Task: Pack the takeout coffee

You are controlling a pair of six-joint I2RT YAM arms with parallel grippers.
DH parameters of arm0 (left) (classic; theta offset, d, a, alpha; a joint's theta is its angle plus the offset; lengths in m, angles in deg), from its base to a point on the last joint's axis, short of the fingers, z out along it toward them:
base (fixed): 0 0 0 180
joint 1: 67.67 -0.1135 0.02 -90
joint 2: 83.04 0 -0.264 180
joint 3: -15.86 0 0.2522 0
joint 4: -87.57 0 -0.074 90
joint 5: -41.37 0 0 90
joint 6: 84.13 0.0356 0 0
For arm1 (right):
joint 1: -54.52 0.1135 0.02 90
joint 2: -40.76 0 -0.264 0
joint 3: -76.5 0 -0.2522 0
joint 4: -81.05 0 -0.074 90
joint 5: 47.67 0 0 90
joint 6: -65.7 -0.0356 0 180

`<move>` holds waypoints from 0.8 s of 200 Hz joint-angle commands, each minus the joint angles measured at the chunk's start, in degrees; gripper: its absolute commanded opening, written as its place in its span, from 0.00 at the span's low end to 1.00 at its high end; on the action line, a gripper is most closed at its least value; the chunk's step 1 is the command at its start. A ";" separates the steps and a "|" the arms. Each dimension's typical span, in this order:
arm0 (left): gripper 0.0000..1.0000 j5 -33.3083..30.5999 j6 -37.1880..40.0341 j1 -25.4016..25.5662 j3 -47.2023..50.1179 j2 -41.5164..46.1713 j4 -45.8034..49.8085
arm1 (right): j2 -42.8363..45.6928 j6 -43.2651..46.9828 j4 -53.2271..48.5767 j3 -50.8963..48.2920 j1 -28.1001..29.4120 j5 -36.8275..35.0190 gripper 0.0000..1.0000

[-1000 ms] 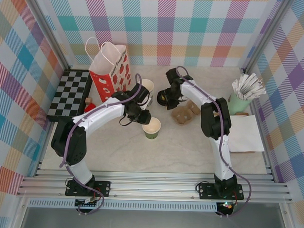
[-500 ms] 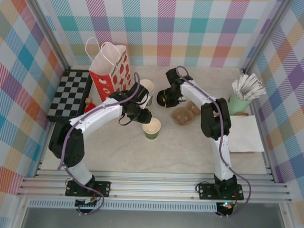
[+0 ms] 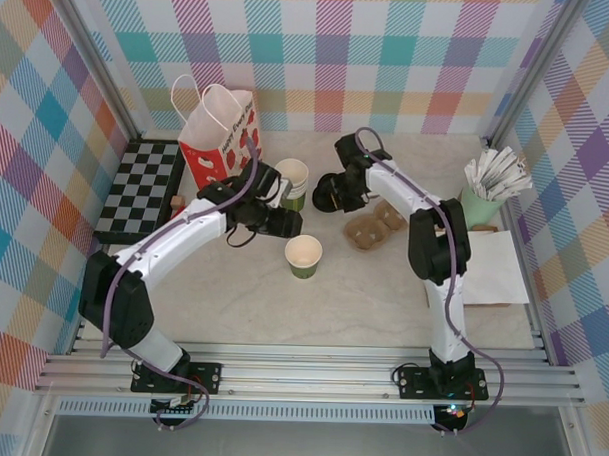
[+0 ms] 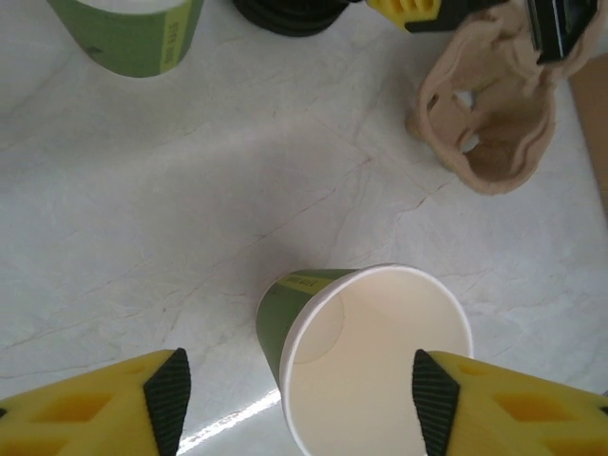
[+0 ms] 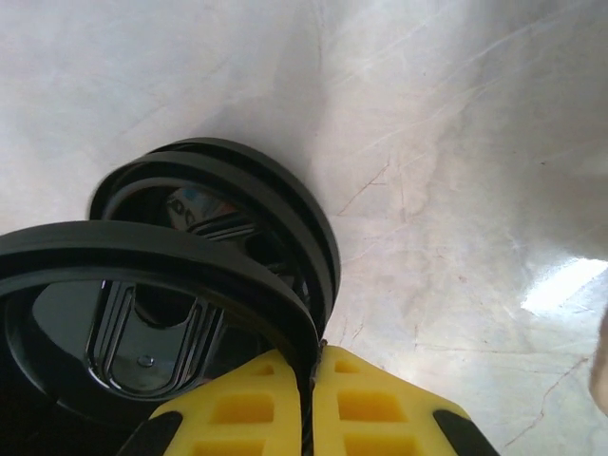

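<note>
Withdrawn, left claw point(image 4: 299, 399) gapes over open cup point(image 4: 380, 370); right claw point(image 5: 309, 370) pinches black lid point(image 5: 142, 328) (edge cropped).

Seen from the left wrist, the open green paper cup point(image 4: 366, 380) runs off the bottom edge, and a second green paper cup point(image 4: 128, 33) is cut by the top edge. From the right wrist, the thin black plastic lid point(image 5: 123, 323) pinched in the right gripper point(image 5: 309, 366) covers part of the stack of black lids point(image 5: 247, 199) behind it and runs off the left edge.
</note>
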State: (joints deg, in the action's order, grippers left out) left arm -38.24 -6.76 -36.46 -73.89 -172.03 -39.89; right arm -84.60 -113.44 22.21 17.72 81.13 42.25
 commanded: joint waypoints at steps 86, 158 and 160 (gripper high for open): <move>0.82 6.14 -7.26 -3.96 -3.23 2.93 -6.13 | 27.58 46.68 36.04 -33.71 1.42 -7.44 0.00; 0.74 10.42 2.64 -2.11 -20.23 -9.52 3.98 | 32.09 76.43 34.97 -37.76 2.50 1.00 0.00; 0.74 9.99 2.85 -2.11 -20.64 -9.75 4.42 | 32.08 76.76 34.84 -37.65 2.48 0.79 0.00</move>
State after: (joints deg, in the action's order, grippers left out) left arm -27.31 -9.82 -39.26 -88.97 -178.67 -42.55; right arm -53.67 -48.81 55.74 -19.81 83.05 41.64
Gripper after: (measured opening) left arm 0.736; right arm 0.065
